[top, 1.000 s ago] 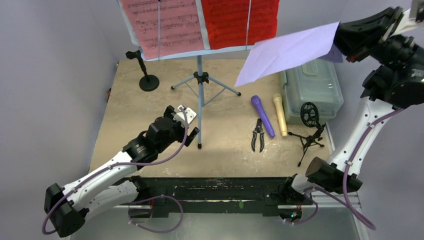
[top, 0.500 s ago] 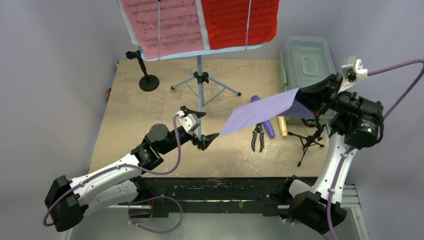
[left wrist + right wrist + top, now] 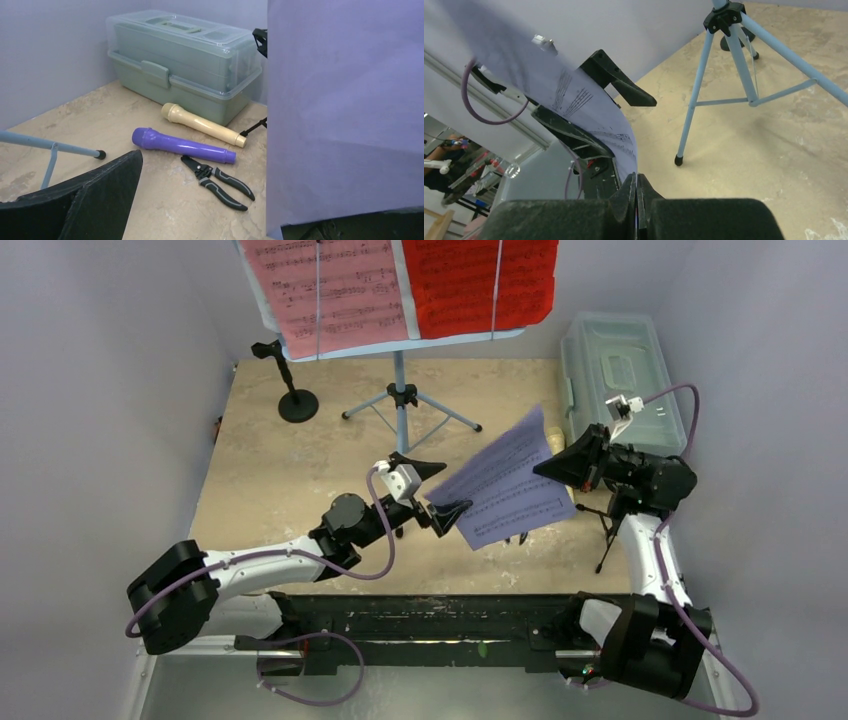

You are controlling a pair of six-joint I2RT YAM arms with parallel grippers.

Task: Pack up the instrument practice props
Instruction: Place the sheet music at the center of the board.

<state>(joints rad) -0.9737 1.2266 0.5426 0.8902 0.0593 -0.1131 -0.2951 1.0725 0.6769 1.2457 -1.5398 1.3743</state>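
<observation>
While both arms reach toward each other above the table (image 3: 260, 440), a pale sheet-music page (image 3: 505, 485) hangs mid-air between them. The right gripper (image 3: 545, 468) pinches its edge, fingers fully closed. The left gripper (image 3: 442, 490) gapes wide astride the opposite edge, not gripping.

right claw (image 3: 542, 469) has swung the pale sheet-music page (image 3: 505, 485) down from 1 o'clock to mid-desk (image 3: 290, 480); left claw (image 3: 441, 490) has reached in from 8 o'clock, straddling its edge.
</observation>
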